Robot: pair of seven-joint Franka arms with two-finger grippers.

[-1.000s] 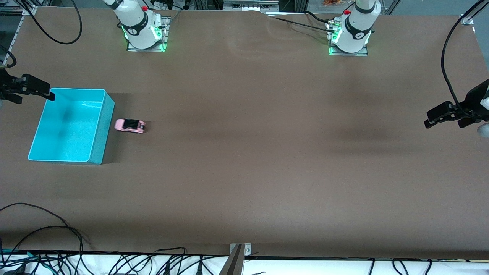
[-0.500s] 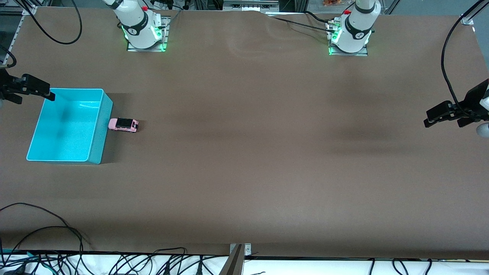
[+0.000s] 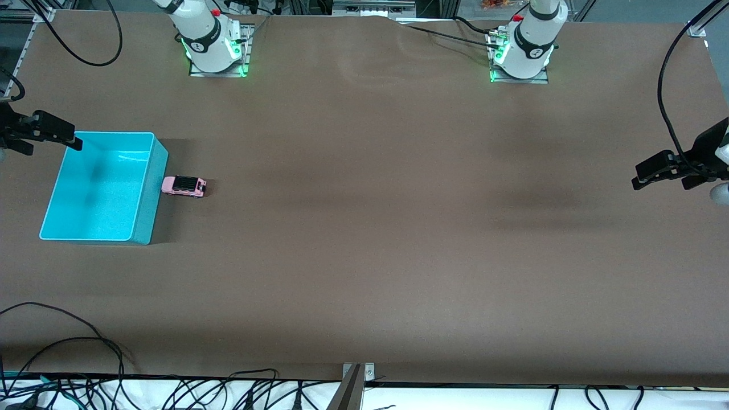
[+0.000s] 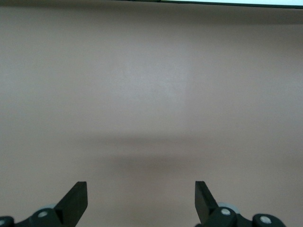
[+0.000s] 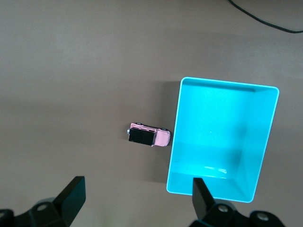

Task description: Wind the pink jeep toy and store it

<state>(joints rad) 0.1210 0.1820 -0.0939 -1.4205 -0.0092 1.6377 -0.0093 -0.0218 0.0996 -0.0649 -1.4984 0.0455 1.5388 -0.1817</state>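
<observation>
Both sets of jaws stand wide apart with nothing between them.

From the front camera, the left gripper (image 3: 646,173) hangs in the air over the table's edge at the left arm's end, well away from everything else, and that arm waits. The right gripper (image 3: 62,135) is up over the rim of the bin (image 3: 147,188) at the right arm's end, at the corner of the bin farthest from the camera. The bin is turquoise, open-topped and holds nothing. The jeep (image 3: 184,185) sits on the brown table (image 3: 364,228) just beside the bin's wall, on the side that faces the left arm's end; its pink nose touches or nearly touches that wall, and its black roof faces up.

The left wrist camera shows only bare table under the two dark fingertips (image 4: 75,201) of the left gripper (image 4: 141,201).

The right wrist camera looks straight down past the right gripper (image 5: 137,196). Under it lie the jeep (image 5: 148,136) and the bin (image 5: 176,137), side by side, the jeep's nose right at the bin's wall. A black cable (image 5: 265,20) crosses one corner of that view.
</observation>
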